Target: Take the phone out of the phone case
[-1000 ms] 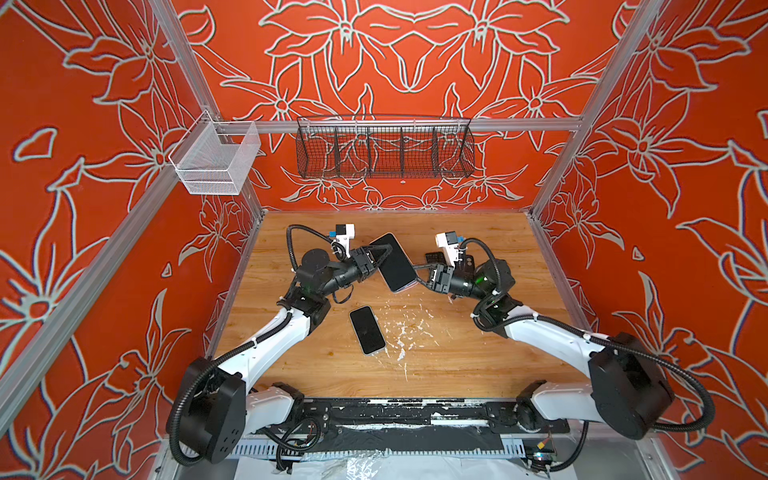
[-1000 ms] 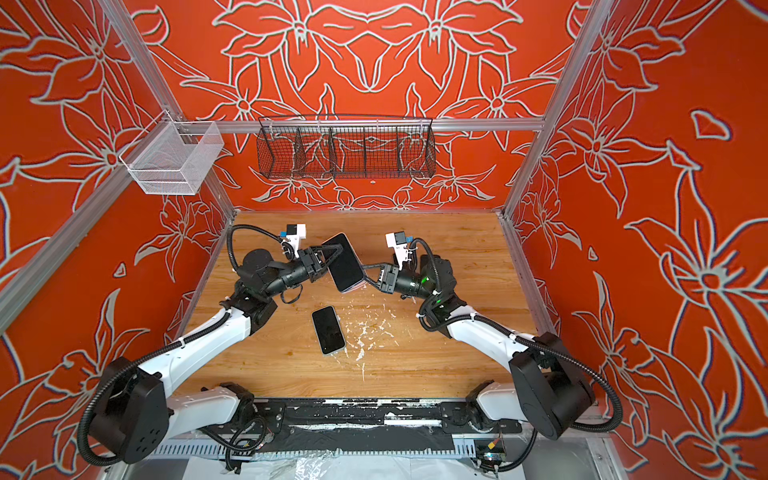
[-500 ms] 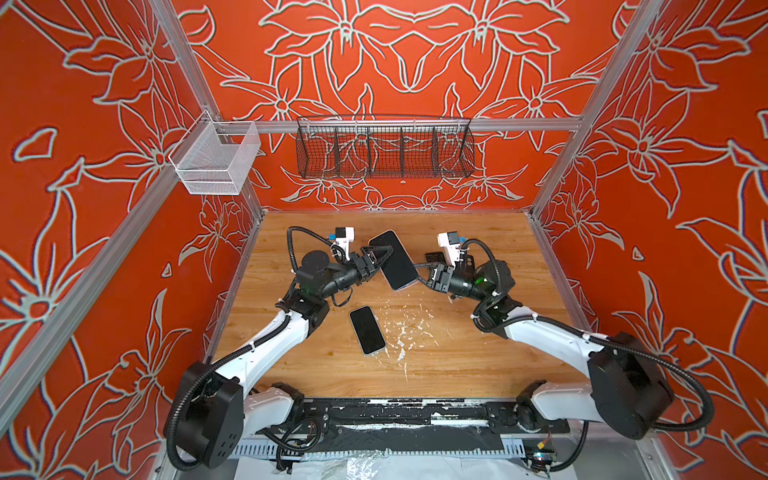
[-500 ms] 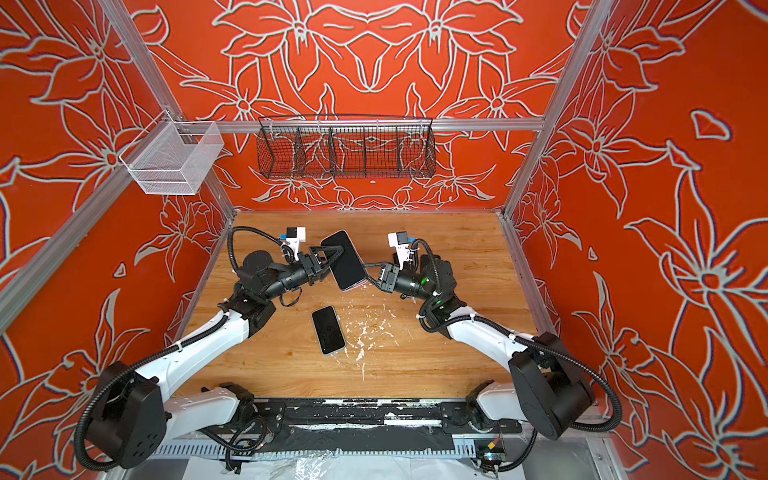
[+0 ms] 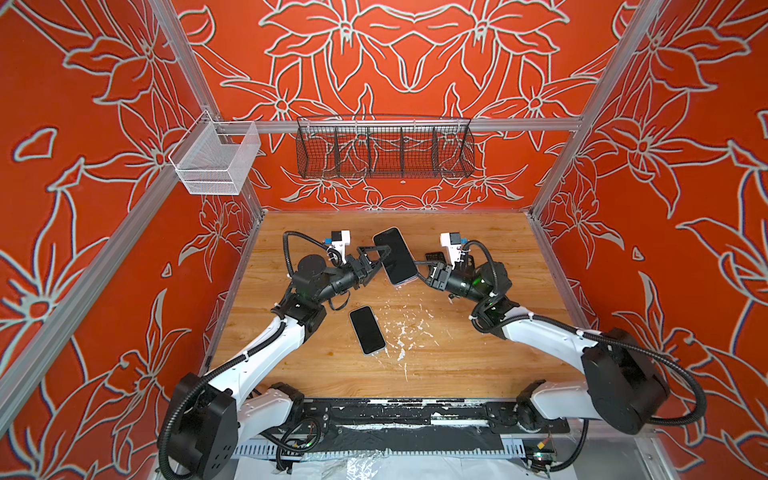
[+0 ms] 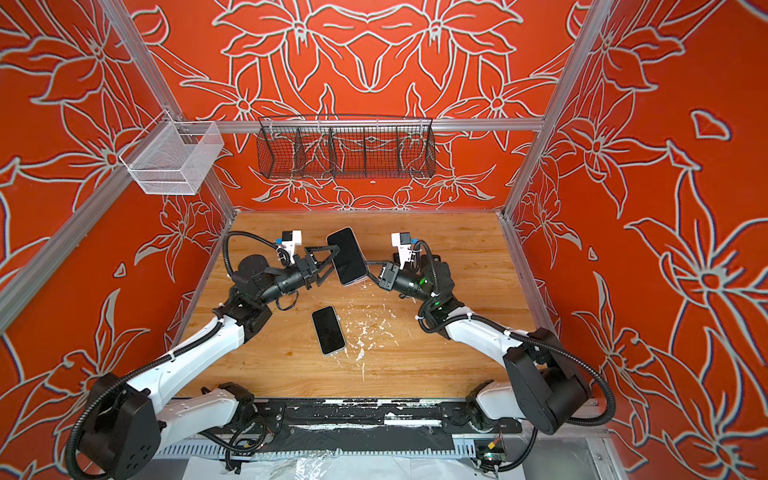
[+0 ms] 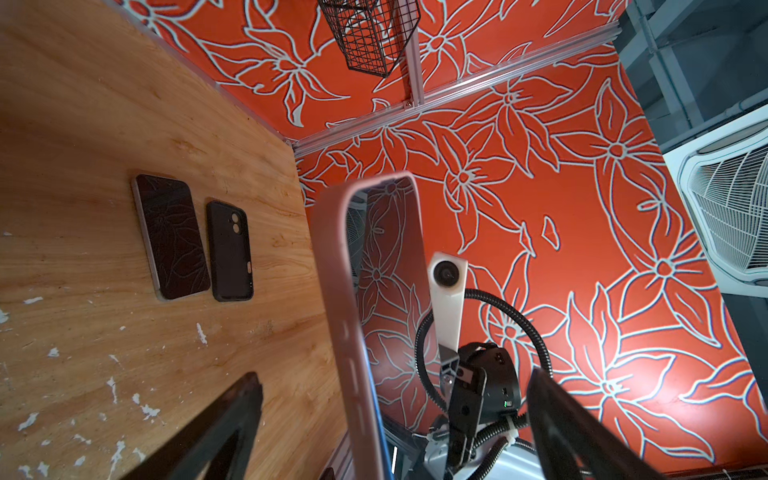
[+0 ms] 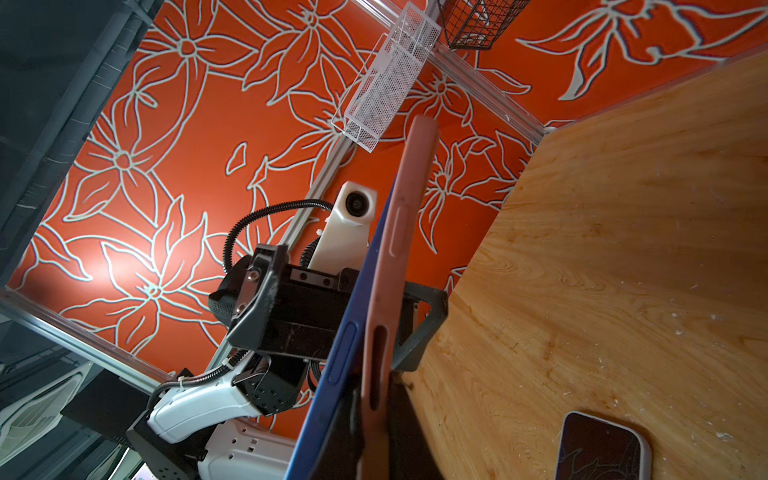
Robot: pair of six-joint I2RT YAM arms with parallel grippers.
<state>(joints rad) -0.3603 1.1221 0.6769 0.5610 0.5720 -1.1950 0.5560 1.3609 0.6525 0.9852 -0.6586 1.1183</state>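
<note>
left gripper jaws went from clamped on the cased phone to spread wide, leaving only the right gripper gripping it.

Orange-red wall panels blazed all round, white-outlined flowers sprawling across them! The pale wooden tabletop was honey-grained and flecked white. The dusty-pink rubbery phone case showed against the cobalt-blue-edged flat phone, whose black glass mirrored those flowers. The matte black phone case was plain; the silver-rimmed black-screened phone was glossy.
</note>
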